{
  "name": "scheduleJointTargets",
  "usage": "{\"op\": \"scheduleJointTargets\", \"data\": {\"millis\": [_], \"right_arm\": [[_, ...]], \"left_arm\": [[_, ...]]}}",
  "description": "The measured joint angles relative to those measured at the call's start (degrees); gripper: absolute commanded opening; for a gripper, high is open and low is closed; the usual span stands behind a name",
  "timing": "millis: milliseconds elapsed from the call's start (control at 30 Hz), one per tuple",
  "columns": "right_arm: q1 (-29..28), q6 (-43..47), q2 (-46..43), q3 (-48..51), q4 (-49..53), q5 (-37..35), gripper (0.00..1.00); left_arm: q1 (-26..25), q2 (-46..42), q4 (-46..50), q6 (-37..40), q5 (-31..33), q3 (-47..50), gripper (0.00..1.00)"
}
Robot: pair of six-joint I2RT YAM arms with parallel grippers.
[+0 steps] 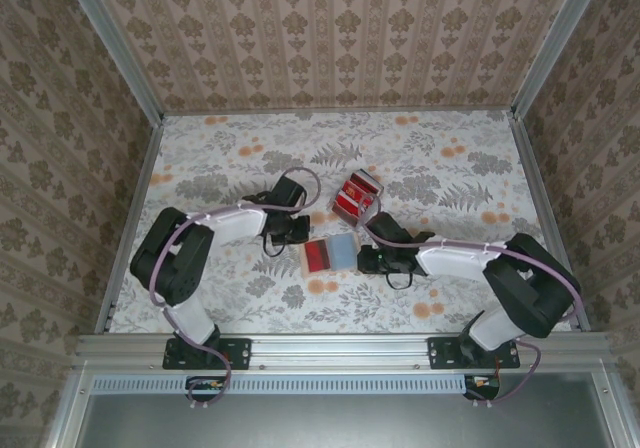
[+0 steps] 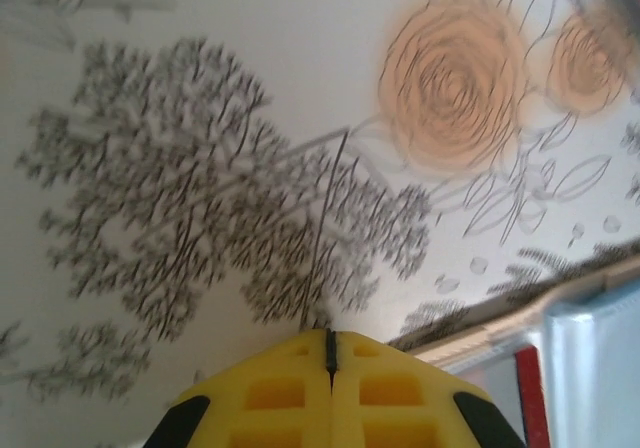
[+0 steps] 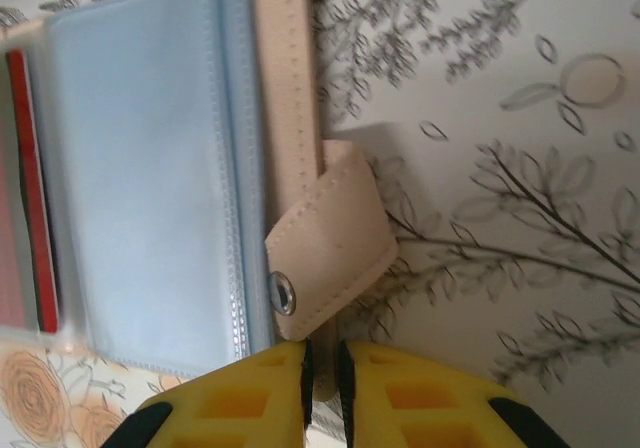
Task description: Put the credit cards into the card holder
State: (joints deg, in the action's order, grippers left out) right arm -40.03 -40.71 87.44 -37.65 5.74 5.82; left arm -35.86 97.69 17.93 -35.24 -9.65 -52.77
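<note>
Where the card holder (image 1: 328,254) is lying: top-view centre, opened flat, long axis running left-right.
Holder contents: one red card (image 1: 318,255) is sitting in its left pocket; the right pocket is looking empty.
Loose credit cards (image 1: 357,196): red stack waiting upper right of the holder, likely nearer the right side.
Left gripper (image 2: 330,340): clenching nothing, just left of the holder.
Right gripper (image 3: 321,368): jaws nearly meeting at the snap tab (image 3: 335,233); grip unclear.
</note>
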Motion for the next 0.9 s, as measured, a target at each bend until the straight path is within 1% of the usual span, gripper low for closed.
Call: {"op": "scheduleJointTargets", "data": {"millis": [133, 267, 433, 667, 800, 900], "right_arm": [[-0.50, 0.15, 2.16, -2.40, -0.31, -0.39, 0.20], [-2.64, 1.57, 6.10, -7.21, 0.26, -2.69, 0.20], [-3.72, 2.64, 11.39, -13.09, 1.25, -2.91, 0.20], [-3.91, 4.02, 23.08, -27.63, 0.59, -2.29, 0.21], [-4.57, 5.25, 29.42, -37.90, 0.31, 2.08, 0.20], [-5.01, 6.54, 31.61, -42.86, 0.37, 4.72, 0.21]], "left_arm": [[0.00, -3.89, -2.80, -1.64, 0.04, 5.29, 0.04], [0.02, -9.40, -5.62, -3.85, 0.81, 12.02, 0.04], [-0.04, -16.39, -8.13, -7.23, 2.14, 19.39, 0.04], [-1.16, -23.19, -4.81, -10.54, 4.15, 23.69, 0.04], [-1.77, -24.59, -2.36, -11.34, 4.11, 23.89, 0.06], [-2.12, -26.16, 0.09, -11.74, 4.09, 24.28, 0.08]]}}
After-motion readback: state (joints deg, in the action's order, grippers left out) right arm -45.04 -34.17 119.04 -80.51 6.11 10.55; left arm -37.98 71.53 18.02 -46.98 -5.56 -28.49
